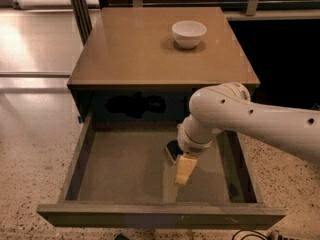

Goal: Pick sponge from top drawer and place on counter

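Note:
The top drawer [125, 166] is pulled open below the brown counter [135, 49]. The sponge [172, 150] lies on the drawer floor right of the middle; only its dark left edge with a bit of yellow shows, the rest is hidden behind the wrist. My gripper [184, 173] hangs from the white arm [250, 119] that reaches in from the right. It is down inside the drawer, directly at the sponge's near side. I cannot tell whether it touches the sponge.
A white bowl [189, 33] stands on the counter toward the back right. Speckled terrazzo floor [30, 149] lies left of the cabinet. The drawer's front panel [160, 216] and low side walls [77, 156] bound the space around the gripper.

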Controlling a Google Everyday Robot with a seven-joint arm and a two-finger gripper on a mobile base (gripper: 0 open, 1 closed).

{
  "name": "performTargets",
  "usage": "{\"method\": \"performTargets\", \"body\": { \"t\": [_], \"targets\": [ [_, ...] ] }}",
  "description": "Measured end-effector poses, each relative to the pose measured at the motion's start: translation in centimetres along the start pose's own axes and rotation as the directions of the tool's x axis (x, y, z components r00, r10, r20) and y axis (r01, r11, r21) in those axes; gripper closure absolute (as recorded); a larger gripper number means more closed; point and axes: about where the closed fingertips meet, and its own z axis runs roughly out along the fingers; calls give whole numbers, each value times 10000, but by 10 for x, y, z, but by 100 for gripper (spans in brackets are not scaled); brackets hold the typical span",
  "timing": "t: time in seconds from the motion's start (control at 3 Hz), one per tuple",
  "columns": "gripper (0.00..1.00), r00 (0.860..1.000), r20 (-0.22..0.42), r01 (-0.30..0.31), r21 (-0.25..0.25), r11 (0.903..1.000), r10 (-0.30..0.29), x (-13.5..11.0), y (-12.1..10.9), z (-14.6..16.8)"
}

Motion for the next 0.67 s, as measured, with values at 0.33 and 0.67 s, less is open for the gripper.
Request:
{"method": "performTargets", "body": {
  "t": [0.33,0.67],
  "targets": [
    [0,10000,-2,-1,0,10000,1,0,0,0],
    [0,9990,-410,-191,-91,9998,187,9,-15,36]
  ]
}}
